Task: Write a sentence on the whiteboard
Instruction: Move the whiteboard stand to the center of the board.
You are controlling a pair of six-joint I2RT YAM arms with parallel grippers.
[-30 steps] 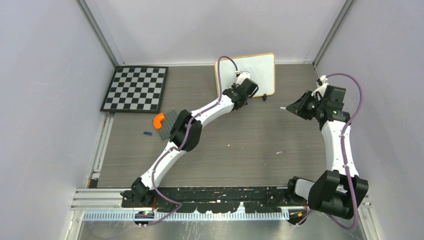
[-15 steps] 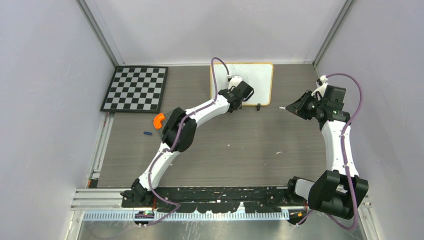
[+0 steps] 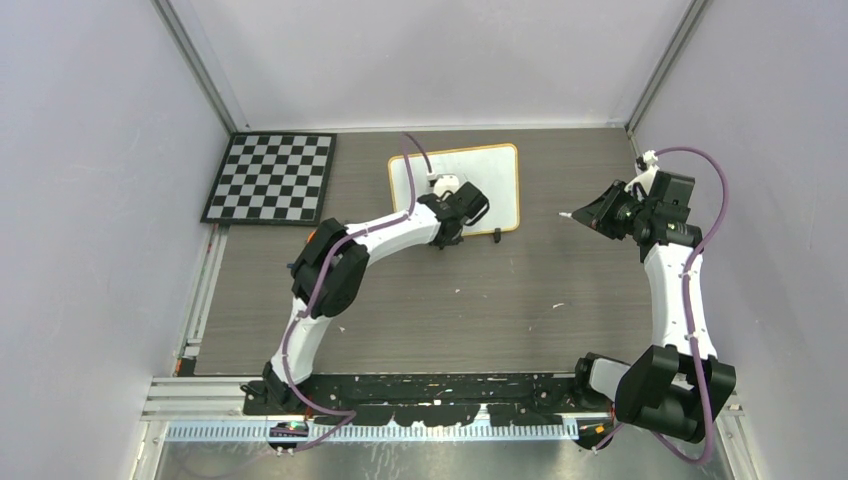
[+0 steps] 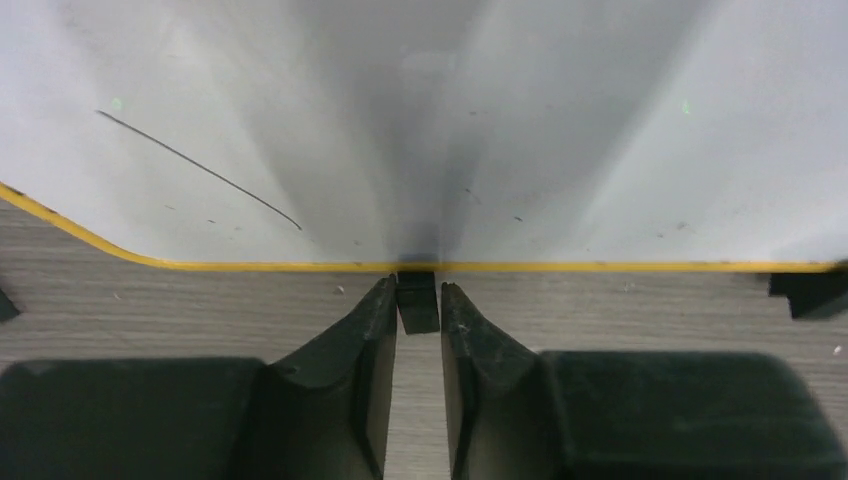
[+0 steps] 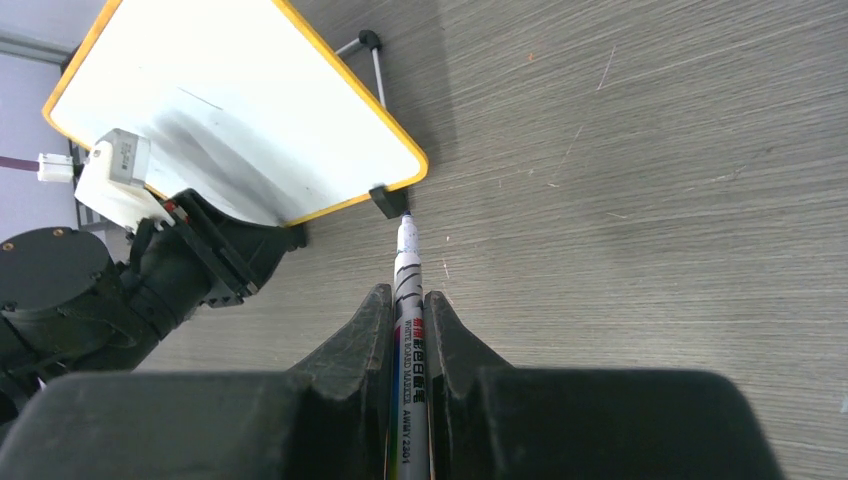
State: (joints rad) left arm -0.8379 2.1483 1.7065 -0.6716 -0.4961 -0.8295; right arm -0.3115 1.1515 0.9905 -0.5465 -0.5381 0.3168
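One small whiteboard (image 3: 495,175) sits toward the far middle of the table (image 3: 480,300), a little to the right of the checkerboard (image 3: 270,178) and apart from it. Its face is white inside a thin light-orange frame with rounded corners. In the left wrist view a thin dark line (image 4: 200,170) slants across the lower left of the face, with a few tiny specks near the bottom edge. The board leans back on a thin metal stand.

Two short black feet show along its near edge. The left gripper (image 4: 418,302) is clenched on one foot (image 4: 418,308) — it sits squeezed between the two fingertips, right under the frame. The other foot (image 3: 497,237) stands free near the board's right corner.

The right gripper (image 5: 406,300) is closed around a marker (image 5: 406,250), a white barrel with printed lettering, its pale tip aimed toward the board's near right corner. Seen from above, this gripper hangs off to the right of the board, well apart from it.

The table is grey-brown wood grain — dull, faintly scratched, with a small pale scrap (image 3: 557,305) lying toward the right. Plain pale lilac walls (image 3: 90,200) close in on three sides, and metal rails (image 3: 200,70) run up the back corners.
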